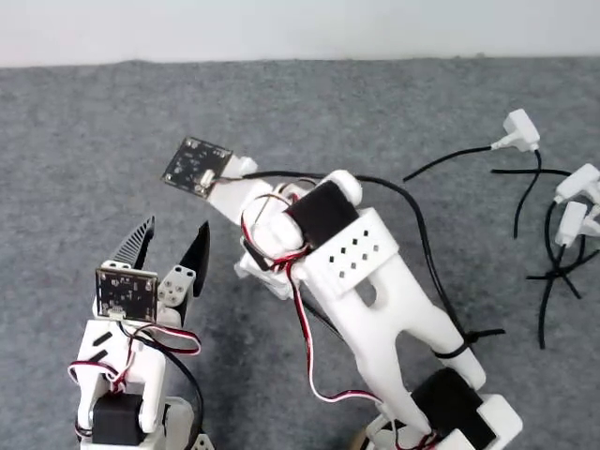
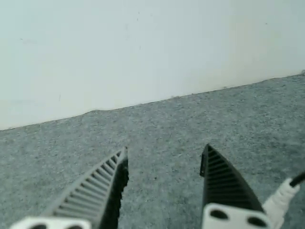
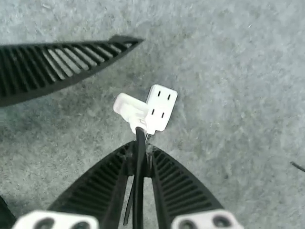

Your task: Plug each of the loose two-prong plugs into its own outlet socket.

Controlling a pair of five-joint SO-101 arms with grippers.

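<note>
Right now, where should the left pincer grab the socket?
Probably the socket at its free end, pinched across its plain sides, approaching opposite the cord: the slotted face must stay clear, a stub juts near the cord, and the right pincer grips there.

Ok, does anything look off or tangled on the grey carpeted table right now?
Yes. The right gripper is pinched on the thin black cable, not on the white socket block, which lies skewed beyond its tips. Far right in the high view, the loose white plugs' black cords cross messily.
</note>
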